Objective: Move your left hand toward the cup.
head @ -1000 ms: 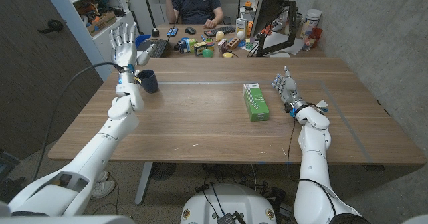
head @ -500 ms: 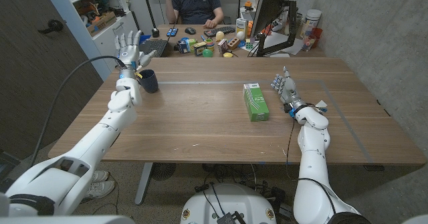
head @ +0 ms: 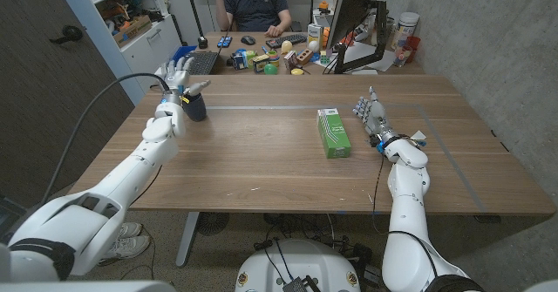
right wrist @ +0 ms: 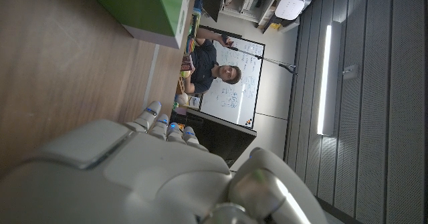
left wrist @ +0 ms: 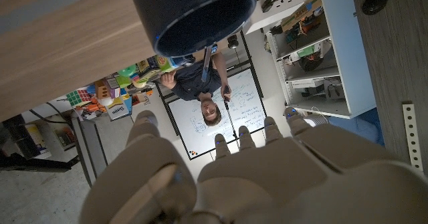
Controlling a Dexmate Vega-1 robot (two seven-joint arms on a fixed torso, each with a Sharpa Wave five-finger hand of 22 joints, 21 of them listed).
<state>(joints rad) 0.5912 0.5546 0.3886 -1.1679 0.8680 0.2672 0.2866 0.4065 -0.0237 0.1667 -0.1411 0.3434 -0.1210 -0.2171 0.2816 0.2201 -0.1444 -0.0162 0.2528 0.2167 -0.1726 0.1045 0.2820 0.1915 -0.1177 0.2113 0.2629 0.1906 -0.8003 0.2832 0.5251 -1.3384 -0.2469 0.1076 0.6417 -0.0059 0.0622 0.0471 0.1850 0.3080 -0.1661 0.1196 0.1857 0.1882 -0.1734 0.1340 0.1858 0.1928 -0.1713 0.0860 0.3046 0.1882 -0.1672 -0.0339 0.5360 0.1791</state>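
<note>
A dark navy cup (head: 195, 107) stands upright at the far left of the wooden table (head: 261, 161). My left hand (head: 180, 78) hovers just above and behind the cup, fingers spread and holding nothing, its thumb over the rim. The left wrist view has the cup's open mouth (left wrist: 194, 17) close beyond my left hand's (left wrist: 247, 174) fingertips. My right hand (head: 373, 116) stays at the right side of the table, fingers straight and empty, beside a green box (head: 332, 132). The right wrist view looks past my right hand (right wrist: 134, 170) to the green box (right wrist: 150, 7).
Behind the table a person (head: 255, 4) sits at a desk crowded with small toys (head: 279, 58), a keyboard (head: 202, 63) and a monitor (head: 353, 17). A shelf unit (head: 131, 13) stands at the far left. A cable (head: 87, 126) loops off my left arm.
My left hand has come down from a raised, upright pose and reached forward to the cup. The right arm, cup and green box have not moved.
</note>
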